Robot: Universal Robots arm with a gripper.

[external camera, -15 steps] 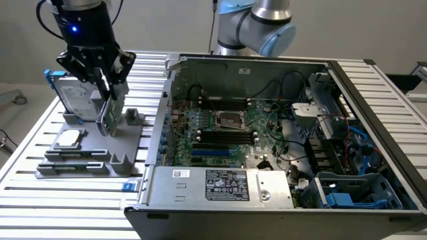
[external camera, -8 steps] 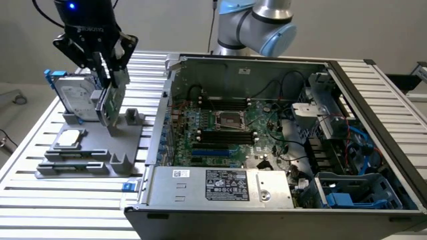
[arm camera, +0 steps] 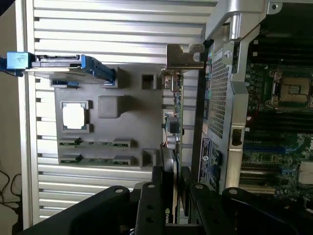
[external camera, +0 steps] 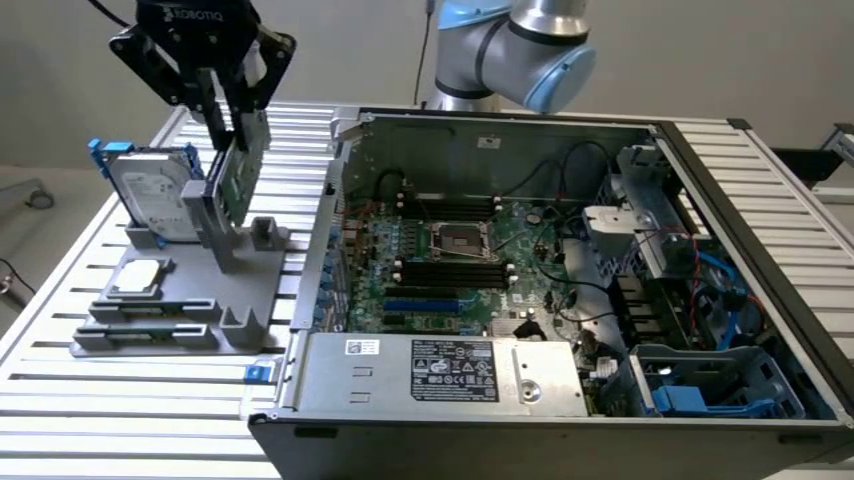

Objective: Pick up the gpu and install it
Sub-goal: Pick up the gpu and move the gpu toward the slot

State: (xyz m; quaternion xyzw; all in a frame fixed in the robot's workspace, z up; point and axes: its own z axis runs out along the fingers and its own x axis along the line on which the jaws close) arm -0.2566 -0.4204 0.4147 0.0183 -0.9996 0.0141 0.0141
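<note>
The gpu [external camera: 238, 178] is a thin card standing on edge over the grey holder [external camera: 200, 300] at the exterior view's left. Its green board edge and silver end bracket [arm camera: 185, 56] show in the wrist view. My gripper [external camera: 230, 118] comes down on it from above, and its black fingers [arm camera: 155, 198] are shut on the card's top edge, one on each face. The gpu [arm camera: 174, 122] runs away from my gripper [arm camera: 171, 196] alongside the case wall. I cannot tell whether its lower edge still rests in the holder.
A silver hard drive with a blue frame [external camera: 154, 190] stands in the holder beside the card. A square processor chip [external camera: 140, 278] lies in a recess in front. The open computer case [external camera: 340, 130] with its motherboard [external camera: 454, 260] is at the exterior view's right, on a slatted table [external camera: 80, 400].
</note>
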